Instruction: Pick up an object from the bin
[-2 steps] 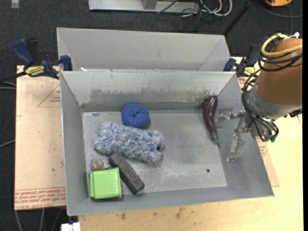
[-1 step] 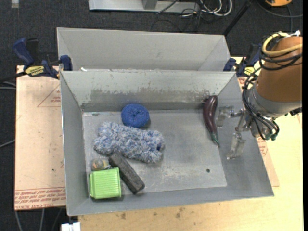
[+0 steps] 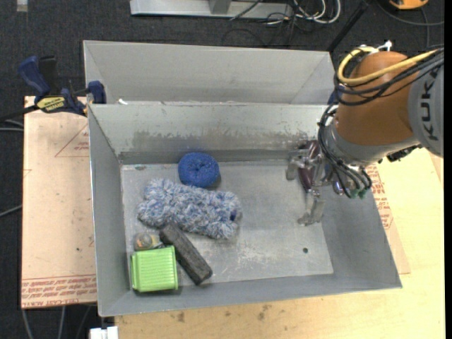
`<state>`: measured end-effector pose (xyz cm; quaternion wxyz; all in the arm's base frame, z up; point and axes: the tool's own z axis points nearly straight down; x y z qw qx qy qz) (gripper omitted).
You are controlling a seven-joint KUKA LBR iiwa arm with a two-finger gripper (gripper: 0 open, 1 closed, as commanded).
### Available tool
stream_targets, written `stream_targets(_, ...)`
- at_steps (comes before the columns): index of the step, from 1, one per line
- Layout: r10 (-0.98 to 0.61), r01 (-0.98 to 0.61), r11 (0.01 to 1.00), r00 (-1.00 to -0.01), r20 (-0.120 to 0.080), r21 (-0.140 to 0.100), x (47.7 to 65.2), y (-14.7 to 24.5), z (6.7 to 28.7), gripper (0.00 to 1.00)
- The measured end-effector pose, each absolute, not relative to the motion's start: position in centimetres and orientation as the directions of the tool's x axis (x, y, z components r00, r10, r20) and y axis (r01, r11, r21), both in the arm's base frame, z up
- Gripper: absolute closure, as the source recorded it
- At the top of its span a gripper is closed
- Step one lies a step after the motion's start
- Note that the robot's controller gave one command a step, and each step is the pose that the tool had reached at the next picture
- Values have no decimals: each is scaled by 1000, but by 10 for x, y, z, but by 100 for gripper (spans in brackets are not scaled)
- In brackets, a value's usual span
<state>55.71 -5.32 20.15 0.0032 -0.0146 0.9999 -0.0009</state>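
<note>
My gripper (image 3: 308, 214) hangs over the bare floor in the right part of the bin, close to the right wall, with nothing seen in it. The nearest loose thing is a fuzzy blue-and-white cloth mitt (image 3: 189, 209), lying well to the gripper's left in the middle-left of the bin. Just behind the mitt, near the back wall, sits a round blue scrubber ball (image 3: 198, 169). Both lie apart from the gripper.
In the front left corner lie a ribbed green block (image 3: 154, 269), a dark grey bar (image 3: 187, 253) leaning against it, and a small round brownish thing (image 3: 147, 241). The arm with its orange cover reaches in over the right rim.
</note>
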Motion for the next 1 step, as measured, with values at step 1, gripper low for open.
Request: stream_targets(1, -35, -35, 999, -999, -2, 4, 532, -24, 176, 0)
